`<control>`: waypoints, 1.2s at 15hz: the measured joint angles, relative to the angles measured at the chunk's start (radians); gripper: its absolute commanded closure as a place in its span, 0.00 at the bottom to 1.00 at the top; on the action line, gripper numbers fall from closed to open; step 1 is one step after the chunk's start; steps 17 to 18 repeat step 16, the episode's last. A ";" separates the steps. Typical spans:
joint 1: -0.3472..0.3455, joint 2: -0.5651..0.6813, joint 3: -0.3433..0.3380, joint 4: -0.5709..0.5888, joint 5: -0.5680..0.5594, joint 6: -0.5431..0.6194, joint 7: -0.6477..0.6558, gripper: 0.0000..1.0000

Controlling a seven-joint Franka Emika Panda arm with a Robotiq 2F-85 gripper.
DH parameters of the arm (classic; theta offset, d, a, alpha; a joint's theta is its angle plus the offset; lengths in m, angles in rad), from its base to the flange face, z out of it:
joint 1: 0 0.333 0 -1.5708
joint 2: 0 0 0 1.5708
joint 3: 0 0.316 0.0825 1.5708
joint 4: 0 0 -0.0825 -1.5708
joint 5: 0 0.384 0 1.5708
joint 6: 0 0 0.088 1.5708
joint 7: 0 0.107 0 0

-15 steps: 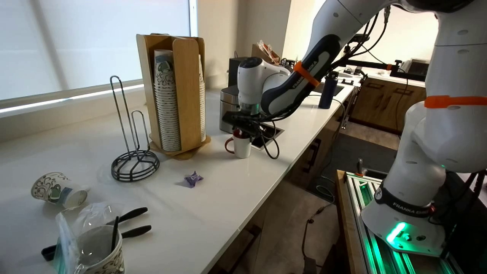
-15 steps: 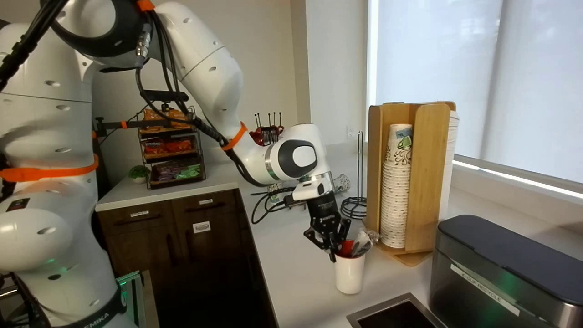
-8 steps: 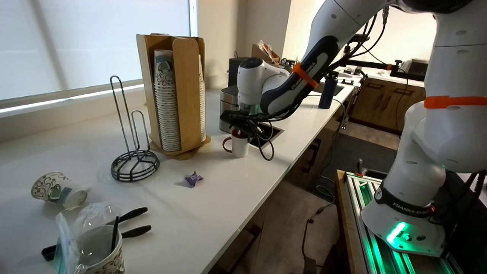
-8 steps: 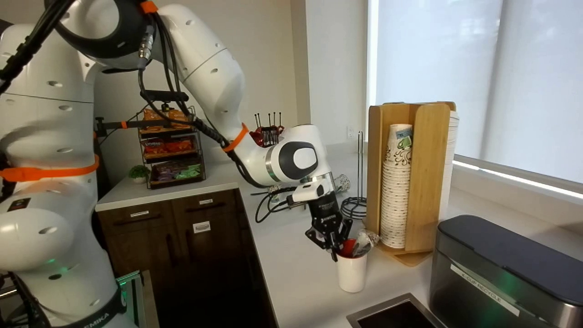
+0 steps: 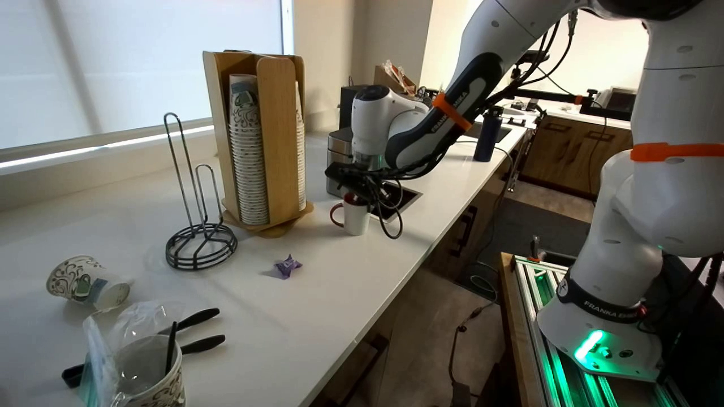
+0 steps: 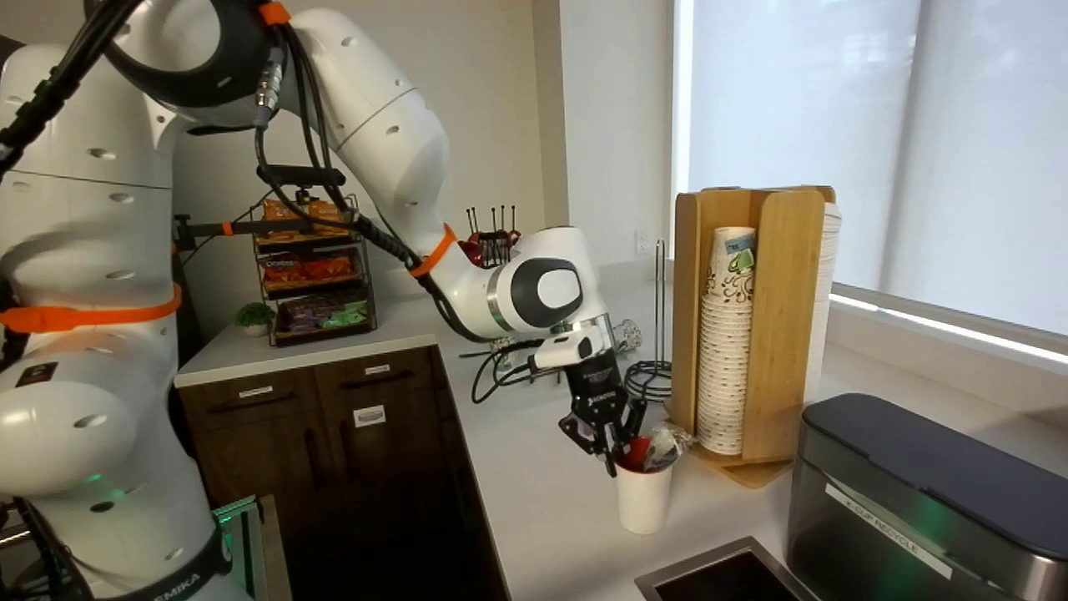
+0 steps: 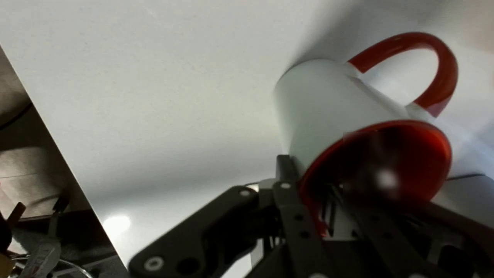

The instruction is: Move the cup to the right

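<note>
The cup is a white mug with a red inside and a red side handle. It stands upright on or just above the counter in both exterior views (image 5: 357, 221) (image 6: 643, 505) and shows large in the wrist view (image 7: 320, 104). A clear wrapper (image 6: 667, 442) seems to stick out of its mouth. My gripper (image 6: 621, 446) straddles the cup's rim, also in the wrist view (image 7: 308, 179). One finger lies against the outer wall, the other reaches inside, its tip hidden in the dark. The jaws are slightly open around the rim and opening. The handle points away from the gripper.
A wooden paper-cup holder (image 5: 272, 141), wire stand (image 5: 198, 249) and purple wrapper (image 5: 287, 265) are near the cup. A recycling bin (image 6: 884, 501) and framed counter opening (image 6: 734, 576) lie on its other side. A tipped paper cup (image 5: 85, 282) lies farther off. The counter edge runs alongside.
The gripper and the cup have shifted together a little, towards the cup holder's side. Over the last half second they have hardly moved.
</note>
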 measured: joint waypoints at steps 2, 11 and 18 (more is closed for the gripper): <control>0.002 -0.001 -0.003 0.008 0.002 0.000 0.002 0.36; 0.003 -0.077 0.006 0.005 0.050 0.000 -0.059 0.00; 0.001 -0.197 0.055 -0.067 0.150 0.084 -0.327 0.00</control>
